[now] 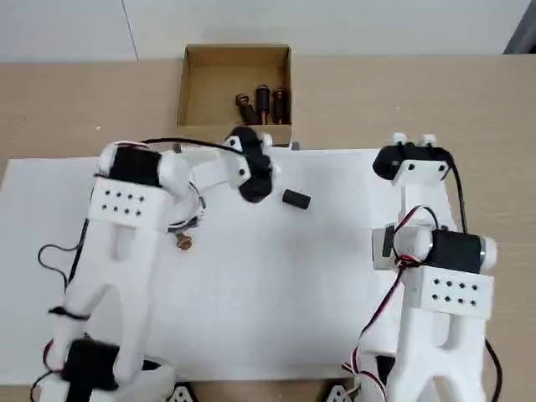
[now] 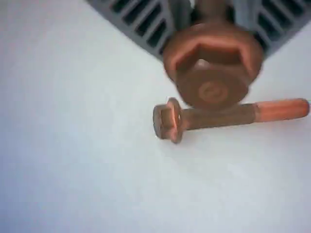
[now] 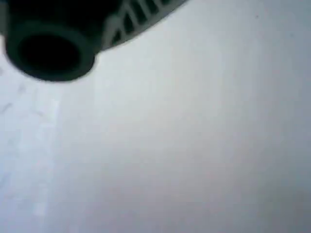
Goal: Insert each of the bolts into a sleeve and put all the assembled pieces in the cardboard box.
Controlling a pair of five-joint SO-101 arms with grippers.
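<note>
Bolt (image 2: 212, 73) in left claw (image 2: 210, 14), sleeve (image 3: 48, 51) in right (image 3: 63, 14)

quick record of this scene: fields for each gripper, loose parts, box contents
left gripper: shut on held bolt, bolt head toward the wrist camera
right gripper: shut on held sleeve, black, open end toward the wrist camera
loose bolt: lying flat on the white sheet
loose sleeve: black, lying on the white sheet near the left gripper
cardboard box: at the table's far edge, open top
assembled pieces: about three, inside the cardboard box
</note>
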